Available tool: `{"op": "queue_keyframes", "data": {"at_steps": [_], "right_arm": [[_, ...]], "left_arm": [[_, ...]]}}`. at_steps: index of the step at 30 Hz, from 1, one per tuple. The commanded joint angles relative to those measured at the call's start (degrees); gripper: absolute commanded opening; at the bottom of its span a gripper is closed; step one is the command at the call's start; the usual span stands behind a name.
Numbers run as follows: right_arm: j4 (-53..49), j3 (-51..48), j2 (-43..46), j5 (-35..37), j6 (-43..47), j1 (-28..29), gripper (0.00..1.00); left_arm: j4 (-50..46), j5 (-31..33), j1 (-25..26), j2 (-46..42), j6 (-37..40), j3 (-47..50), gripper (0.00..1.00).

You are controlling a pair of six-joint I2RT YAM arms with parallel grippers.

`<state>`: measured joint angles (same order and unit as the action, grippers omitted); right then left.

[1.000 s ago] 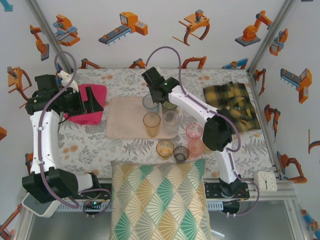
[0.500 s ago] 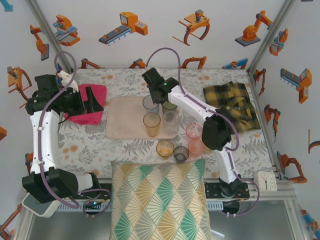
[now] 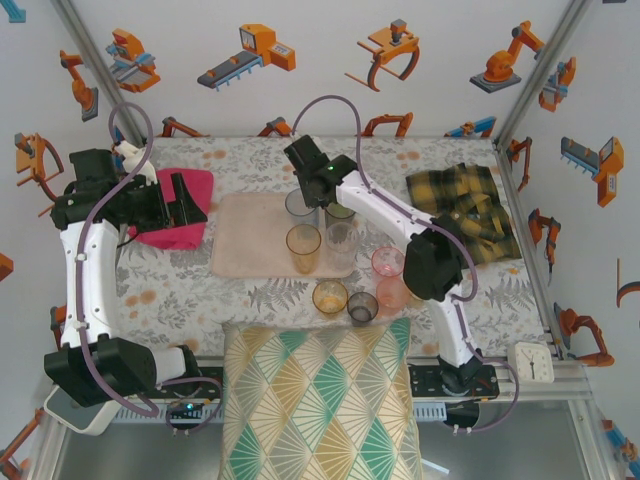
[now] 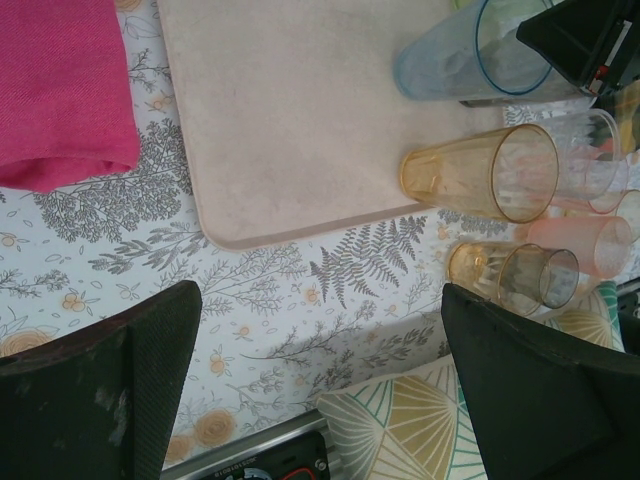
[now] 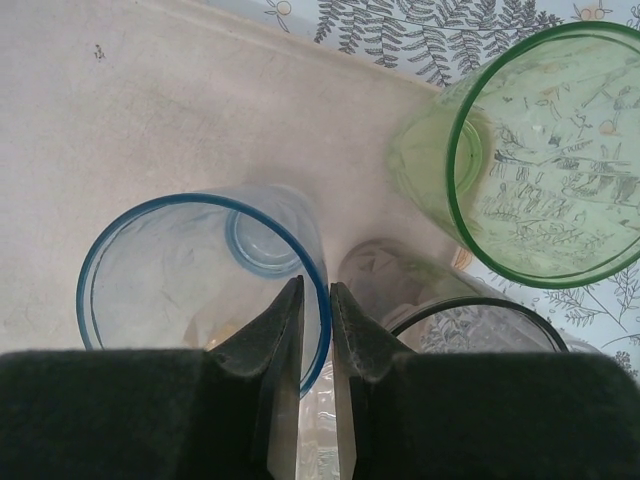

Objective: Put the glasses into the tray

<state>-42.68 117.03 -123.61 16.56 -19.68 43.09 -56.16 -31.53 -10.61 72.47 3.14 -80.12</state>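
Clerk: Moved since a second ago: right fingers [image 5: 280,340] only, eased apart a crack. Arms and glasses look unchanged from above.

Checker: Entries, starting left of the tray [image 3: 245,240]?

Clerk: Left fingers [image 4: 120,380], one pair, spread wide, holding nothing, over the pink cloth [image 3: 170,236] just left of the tray.
On the tray's right end: blue glass [image 5: 200,260], green glass [image 5: 540,160], dark grey glass, tall amber glass [image 3: 303,245], clear glass [image 3: 341,240]. Five.
Off the tray, on the tabletop [image 3: 180,290] by its near right corner: short amber glass [image 3: 329,297], grey glass [image 3: 362,307], pink glass [image 3: 388,262], second pink glass [image 3: 392,293]. Four.
Nine glasses counted.
Plaid cloth [image 3: 465,205], one, well right of the tray.

Checker: What do the right fingers hold?

Clerk: They sit astride the blue glass's wall, one inside and one outside. The gap looks wider than the wall, so I judge the glass released.

Checker: Handling note?

Clerk: Open further, then rise straight up. The inside finger could drag the rim and tip the blue glass into the dark grey glass just beside it.
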Motion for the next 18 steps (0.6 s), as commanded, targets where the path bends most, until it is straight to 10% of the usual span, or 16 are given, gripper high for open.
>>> {"op": "queue_keyframes", "data": {"at_steps": [1,18], "right_arm": [[-0.4,2.5,-1.2,0.9,-0.2,-0.5,0.22],[-2.4,7.4,-1.6,3.3,2.4,-0.9,0.28]], "left_arm": [[0.2,-1.5,-0.5,-1.5,-0.8,0.4,0.97],[0.2,-1.5,-0.6,-1.8,-0.8,0.6,0.97]]}}
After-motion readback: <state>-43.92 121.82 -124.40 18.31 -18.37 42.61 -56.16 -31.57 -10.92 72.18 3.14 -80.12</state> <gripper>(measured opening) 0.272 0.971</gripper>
